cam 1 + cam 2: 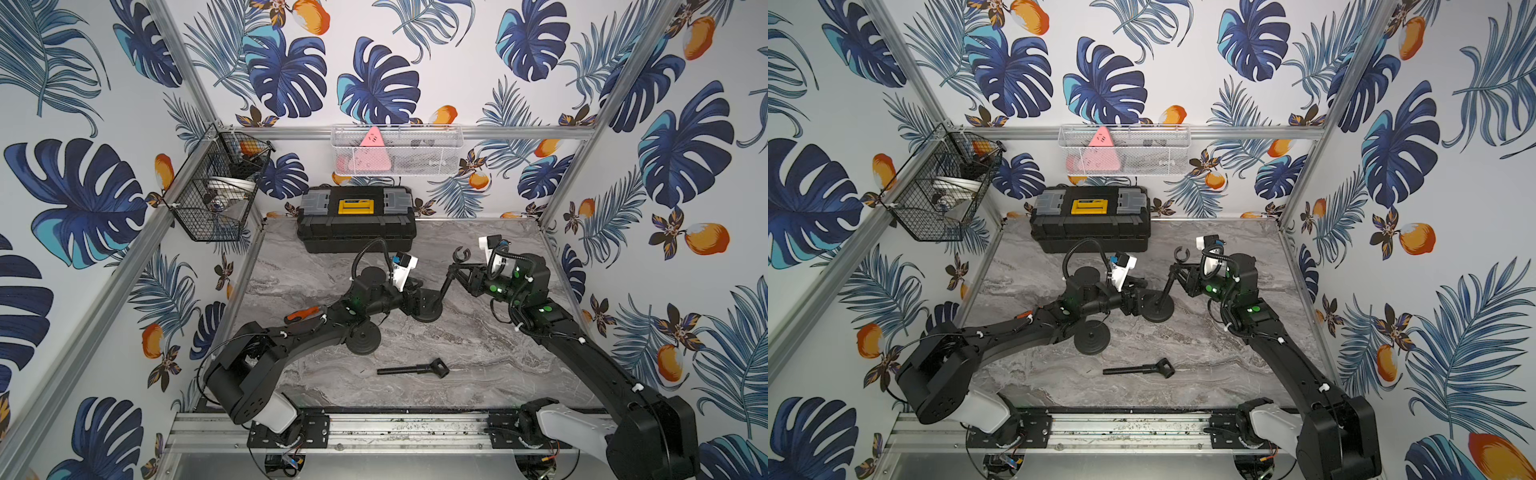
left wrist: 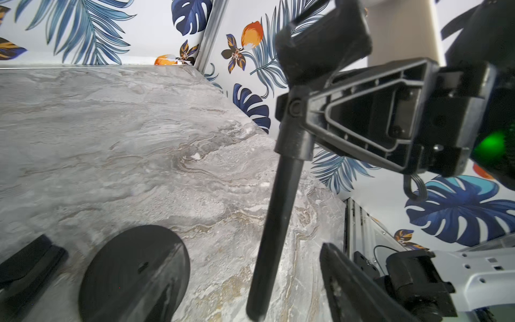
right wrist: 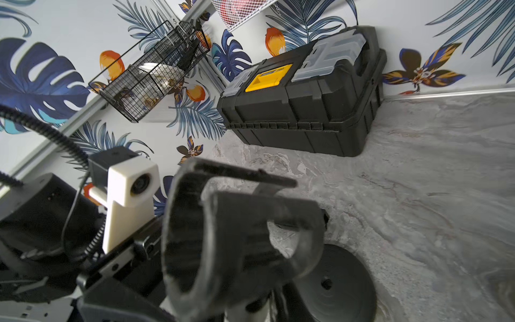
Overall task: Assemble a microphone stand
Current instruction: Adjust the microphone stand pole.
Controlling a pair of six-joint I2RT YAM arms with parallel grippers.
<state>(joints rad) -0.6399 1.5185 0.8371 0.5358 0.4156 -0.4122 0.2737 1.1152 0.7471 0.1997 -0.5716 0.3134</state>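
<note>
The job looks about half done. On the marble tabletop [image 1: 478, 345], the black toolbox [image 1: 356, 224] sits shut against the back edge, toward the back-left corner, and plays no part. The left gripper [image 2: 184, 248] is raised over mid-table with its fingers spread wide, gripping nothing. One round base [image 1: 430, 313] lies just ahead of them. The right gripper [image 1: 456, 276] is clamped on the upper end of the pole [image 1: 444, 289], just under the mic clip [image 1: 461, 254], and holds it tilted with its foot over that base. The base's centre hole [image 3: 326, 284] shows empty in both wrist views, so I judge the pole not seated: it needs lining up, standing straight and fixing in. A second base [image 1: 363, 338] lies bare beside the left arm. A loose rod [image 1: 409, 369] with a forked head lies flat near the front edge. Both seem unused. A screwdriver [image 1: 300, 316] lies by the left edge.

No writing is legible: the toolbox's yellow latch carries a dark label too small to read.
</note>
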